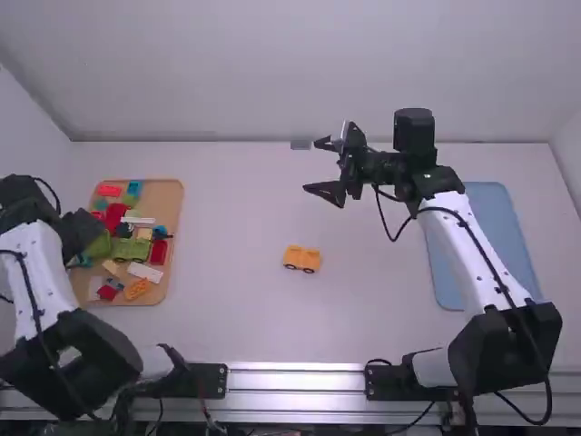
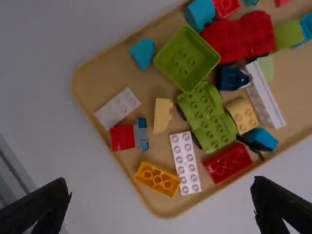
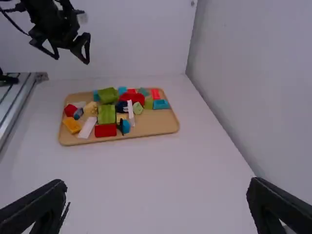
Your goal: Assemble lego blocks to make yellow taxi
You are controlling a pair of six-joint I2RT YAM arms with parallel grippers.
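An orange-yellow block piece with dark wheels (image 1: 301,259) stands alone on the middle of the table. My left gripper (image 1: 82,231) is over the left side of the wooden tray (image 1: 172,204); in its wrist view the left gripper (image 2: 161,207) is open above the tray's near part. Below it lie an orange brick (image 2: 157,179), a long white brick (image 2: 185,163) and a pale yellow piece (image 2: 162,115). Beyond and right of the wheeled piece, my right gripper (image 1: 313,165) hangs open; its wrist view shows the right gripper (image 3: 156,204) with nothing between the fingers.
Other bricks crowd the tray, among them a green wheeled base (image 2: 206,117), a green box (image 2: 186,59) and a red piece (image 2: 241,36). A blue mat (image 1: 495,236) lies under and beside the right arm. A small grey block (image 1: 300,144) sits at the table's far edge.
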